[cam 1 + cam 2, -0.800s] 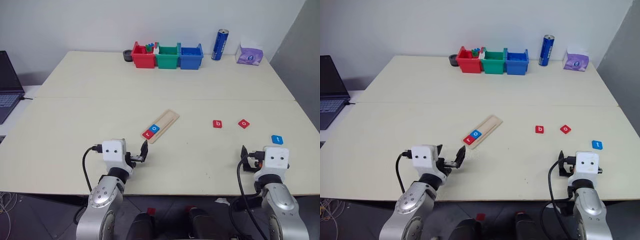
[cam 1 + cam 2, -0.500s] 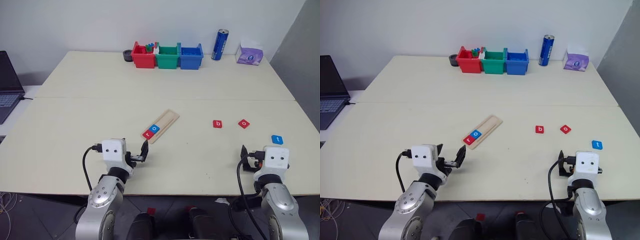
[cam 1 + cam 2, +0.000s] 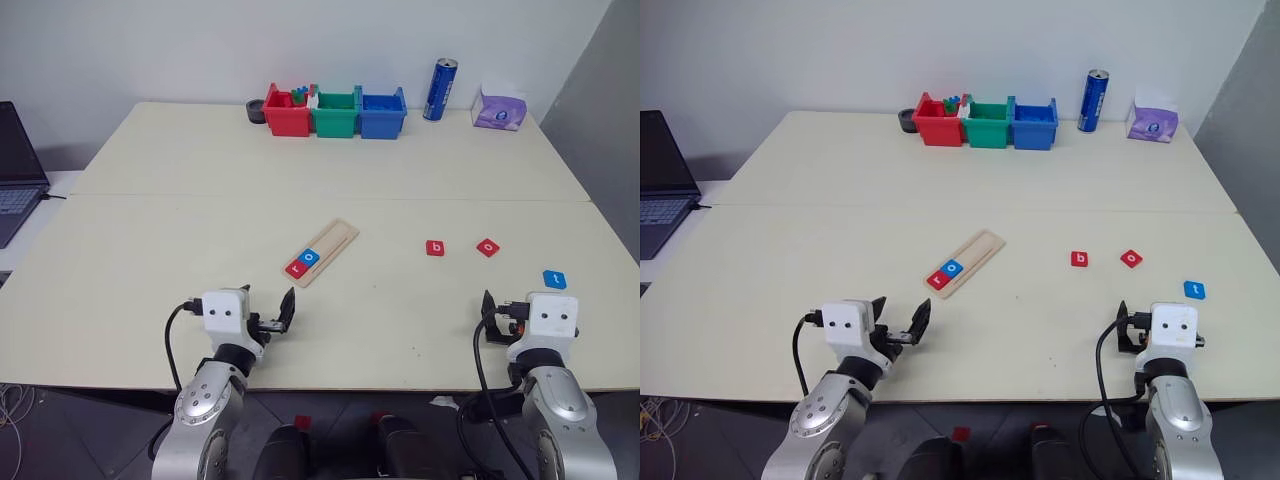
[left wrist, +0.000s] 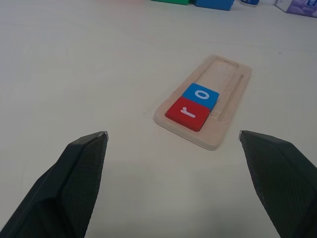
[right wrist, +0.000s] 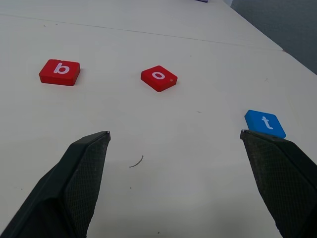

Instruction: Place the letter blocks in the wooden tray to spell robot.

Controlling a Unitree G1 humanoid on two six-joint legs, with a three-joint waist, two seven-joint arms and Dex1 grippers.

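Observation:
The wooden tray (image 3: 335,238) lies slanted mid-table, with a red r block (image 4: 187,113) and a blue o block (image 4: 200,94) side by side at its near end. To its right on the table lie a red b block (image 5: 60,72), a red o block (image 5: 158,78) and, nearer the right edge, a blue t block (image 5: 265,123). My left gripper (image 4: 173,133) is open and empty just short of the tray's near end. By the front edge, short of the three loose blocks, my right gripper (image 5: 174,133) is also open and empty.
Red (image 3: 286,112), green (image 3: 335,113) and blue (image 3: 382,114) bins stand in a row at the back, with a blue can (image 3: 439,89) and a purple tissue pack (image 3: 499,108) to their right. A laptop (image 3: 15,170) sits off the table's left edge.
My left gripper has drawn back a little from the tray towards the table's front edge. The right gripper and the blocks have not moved.

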